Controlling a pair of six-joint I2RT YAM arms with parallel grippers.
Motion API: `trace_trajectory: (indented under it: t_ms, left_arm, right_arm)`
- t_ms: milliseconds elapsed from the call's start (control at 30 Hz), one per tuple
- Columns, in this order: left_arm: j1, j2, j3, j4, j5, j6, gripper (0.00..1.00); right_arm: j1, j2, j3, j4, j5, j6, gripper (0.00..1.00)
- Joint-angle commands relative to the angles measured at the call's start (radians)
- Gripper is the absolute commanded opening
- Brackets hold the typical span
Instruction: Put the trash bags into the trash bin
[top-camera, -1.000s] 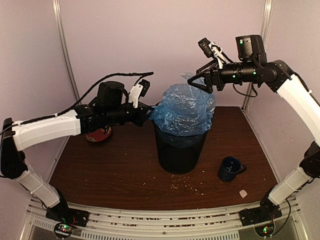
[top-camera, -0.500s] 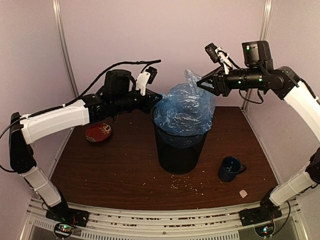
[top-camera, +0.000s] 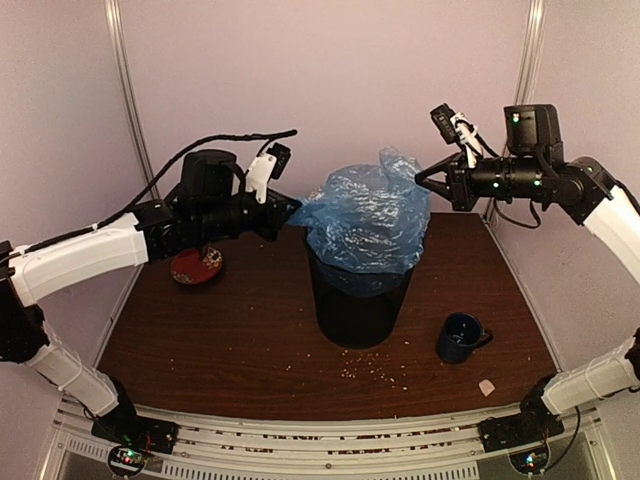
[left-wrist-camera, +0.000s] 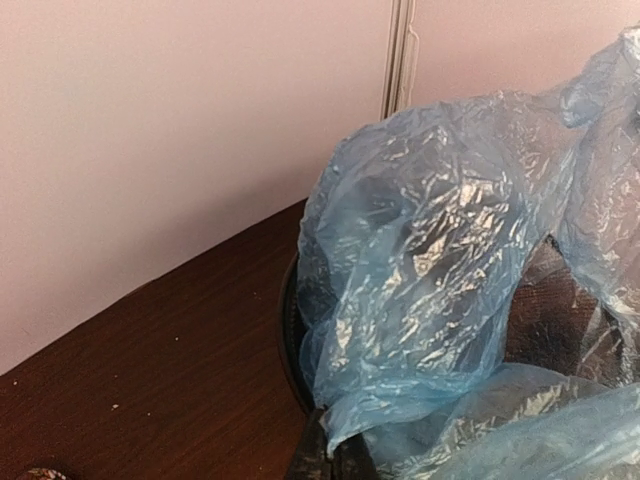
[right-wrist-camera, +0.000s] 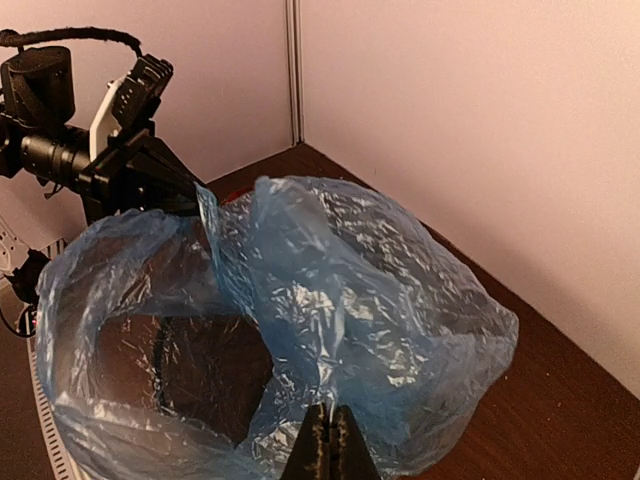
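Trash bag (top-camera: 365, 220) of thin, wrinkled light-blue film sits draped over the mouth of the trash bin (top-camera: 355, 310), a black wire-mesh basket standing at the middle of the dark wooden desk (top-camera: 230, 340). The film billows above the rim and hides nearly all of it; only the lower mesh wall shows from overhead.

The left gripper (top-camera: 292, 206) reaches in from 9 o'clock of the bin, its jaws clamped on a corner of the film, which is pulled out to a point. In its own wrist view only the jaw tips show at the bottom edge, and the bag runs off the right side.

The right gripper (top-camera: 420, 181) is at 2 o'clock, level with the bag's raised peak. Its jaws are pressed together. The film's near edge meets the tips in the right wrist view, but whether any fold is caught between them is too hard to make out. Through the bag's open mouth that view shows dark mesh inside.

A red bowl (top-camera: 197, 268) at 9 o'clock is partly hidden behind the left arm. A dark blue mug (top-camera: 460, 338) stands at 4 o'clock, apart from the bin. Crumbs (top-camera: 375, 370) lie scattered at 6 o'clock
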Motion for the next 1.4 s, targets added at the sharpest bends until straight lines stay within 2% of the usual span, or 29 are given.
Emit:
trace_trajectory:
  t_ms: [0, 167, 333, 467, 667, 933, 1133, 1167, 1233, 1300, 1367]
  left_arm:
    - [-0.002, -0.115, -0.066, -0.013, 0.047, -0.044, 0.00]
    - [-0.010, -0.215, -0.191, -0.009, 0.180, -0.124, 0.00]
    - [-0.025, -0.278, -0.356, 0.045, 0.216, -0.176, 0.00]
    - [-0.027, -0.282, -0.450, 0.112, 0.190, -0.222, 0.00]
    - [-0.028, -0.252, -0.528, 0.262, 0.114, -0.253, 0.00]
    - [-0.028, -0.159, -0.606, 0.518, -0.110, -0.228, 0.00]
    - [-0.028, -0.073, -0.630, 0.653, -0.099, -0.214, 0.00]
    - [-0.030, -0.076, -0.629, 0.652, -0.094, -0.211, 0.01]
    - [-0.037, -0.111, -0.635, 0.629, -0.102, -0.204, 0.10]
    - [-0.041, -0.181, -0.652, 0.579, -0.120, -0.203, 0.21]
    - [-0.044, -0.263, -0.673, 0.522, -0.127, -0.201, 0.37]
  right_arm:
    - [-0.019, -0.142, -0.152, 0.099, -0.060, 0.001, 0.00]
    - [-0.037, -0.273, -0.331, 0.099, -0.186, -0.061, 0.00]
    - [-0.037, -0.323, -0.478, 0.018, -0.291, -0.182, 0.00]
    - [-0.041, -0.385, -0.576, 0.074, -0.221, -0.189, 0.00]
    - [-0.065, -0.376, -0.664, 0.142, -0.157, -0.197, 0.00]
    - [-0.099, -0.272, -0.727, 0.297, -0.027, -0.165, 0.00]
    - [-0.116, -0.202, -0.749, 0.347, -0.045, -0.168, 0.00]
    - [-0.118, -0.207, -0.744, 0.330, -0.059, -0.178, 0.00]
    - [-0.120, -0.251, -0.749, 0.310, -0.072, -0.195, 0.04]
    - [-0.126, -0.315, -0.768, 0.304, -0.060, -0.197, 0.13]
    - [-0.128, -0.377, -0.773, 0.262, -0.042, -0.207, 0.23]
